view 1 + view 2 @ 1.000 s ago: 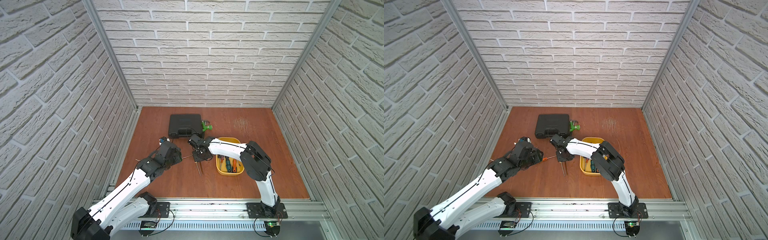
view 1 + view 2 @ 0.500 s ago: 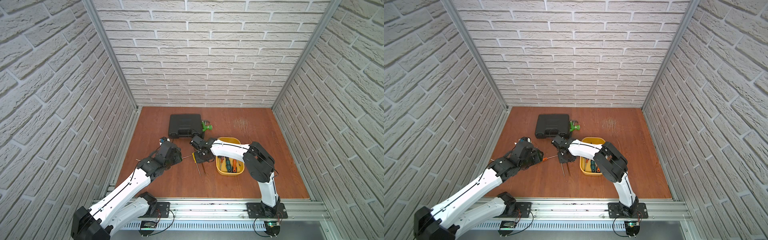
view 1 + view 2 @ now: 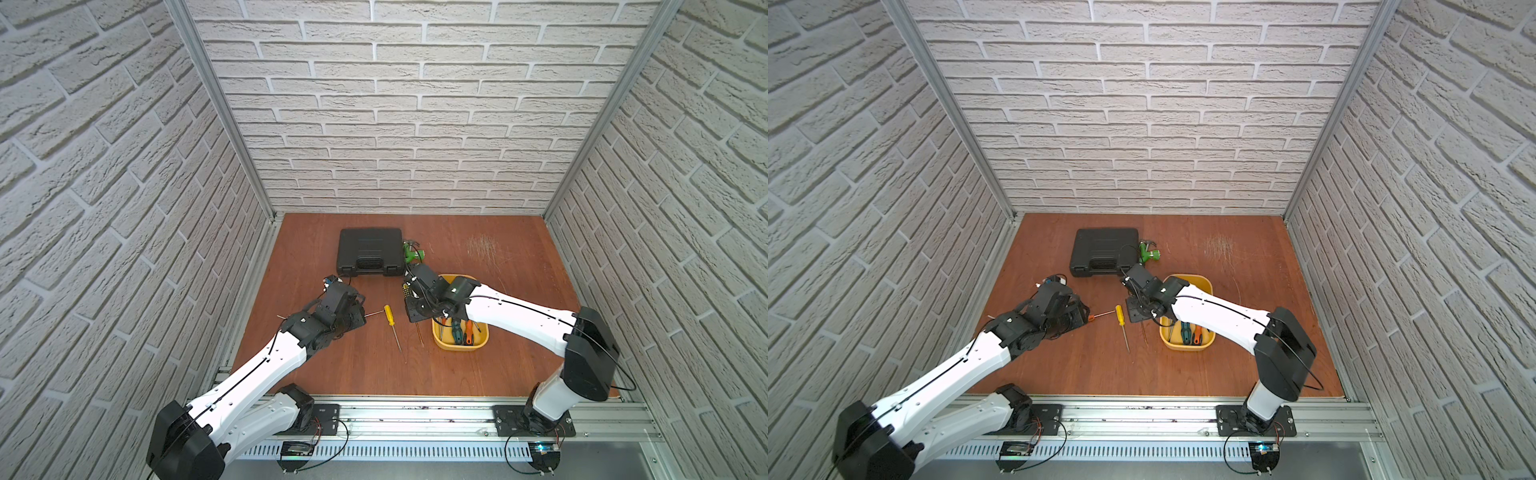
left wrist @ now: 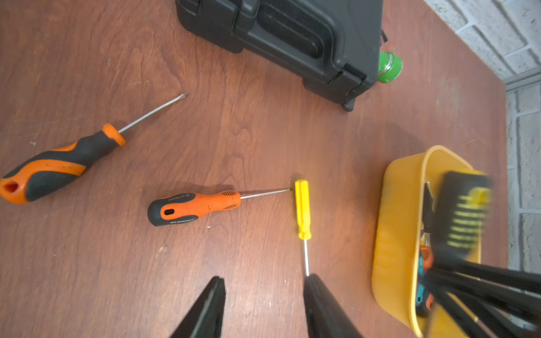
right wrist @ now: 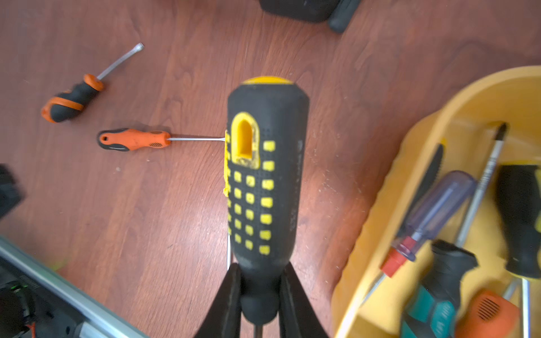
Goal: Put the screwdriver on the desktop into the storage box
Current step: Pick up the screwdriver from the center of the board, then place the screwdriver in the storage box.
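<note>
My right gripper [image 5: 260,269] is shut on the neck of a black screwdriver with yellow squares [image 5: 263,175], held above the desktop [image 3: 332,365] beside the yellow storage box [image 3: 459,347]. In both top views that gripper [image 3: 415,303] hangs at the box's left rim [image 3: 1187,347]. My left gripper [image 4: 263,281] is open with nothing between its fingers, low over the wood. A slim yellow screwdriver [image 4: 302,207] lies just ahead of it, with a small orange screwdriver [image 4: 199,204] and a bigger orange-and-black one [image 4: 58,166] further left.
The box holds several screwdrivers [image 5: 433,210]. A black tool case [image 3: 370,251] stands at the back with a green-handled tool [image 3: 411,253] beside it. A pale scuffed patch [image 3: 482,245] marks the back right. A metal rail [image 3: 415,411] runs along the front edge.
My right gripper has closed slightly and moved right towards the yellow box with the black-and-yellow screwdriver. This uncovered the slim yellow screwdriver. The left arm has stayed put.
</note>
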`<act>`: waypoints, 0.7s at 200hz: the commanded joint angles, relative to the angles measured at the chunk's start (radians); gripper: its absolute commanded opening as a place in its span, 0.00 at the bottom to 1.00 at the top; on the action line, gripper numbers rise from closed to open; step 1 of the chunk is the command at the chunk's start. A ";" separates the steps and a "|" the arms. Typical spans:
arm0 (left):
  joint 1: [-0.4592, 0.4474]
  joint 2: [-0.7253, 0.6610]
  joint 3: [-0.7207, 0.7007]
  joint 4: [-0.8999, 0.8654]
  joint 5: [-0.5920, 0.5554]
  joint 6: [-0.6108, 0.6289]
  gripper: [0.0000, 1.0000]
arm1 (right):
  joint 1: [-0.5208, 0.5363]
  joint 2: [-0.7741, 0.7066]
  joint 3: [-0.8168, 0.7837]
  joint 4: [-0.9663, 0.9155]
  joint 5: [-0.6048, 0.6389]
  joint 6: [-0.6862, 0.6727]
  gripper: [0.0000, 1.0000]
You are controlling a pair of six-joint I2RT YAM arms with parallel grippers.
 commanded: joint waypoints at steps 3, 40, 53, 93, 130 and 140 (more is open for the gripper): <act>0.004 0.017 -0.002 0.044 0.019 -0.003 0.48 | -0.016 -0.108 -0.039 0.035 0.051 0.031 0.02; 0.001 0.028 -0.012 0.061 0.033 -0.008 0.47 | -0.094 -0.230 -0.077 -0.001 0.083 0.031 0.02; 0.001 0.032 -0.012 0.061 0.036 -0.008 0.47 | -0.136 -0.265 -0.084 -0.027 0.089 0.027 0.02; -0.004 0.046 -0.013 0.071 0.042 -0.008 0.47 | -0.307 -0.331 -0.151 -0.100 0.053 0.015 0.02; -0.007 0.066 -0.018 0.087 0.048 -0.008 0.47 | -0.371 -0.365 -0.210 -0.106 0.035 -0.005 0.03; -0.010 0.073 -0.019 0.093 0.052 -0.008 0.47 | -0.380 -0.356 -0.217 -0.105 0.031 -0.005 0.03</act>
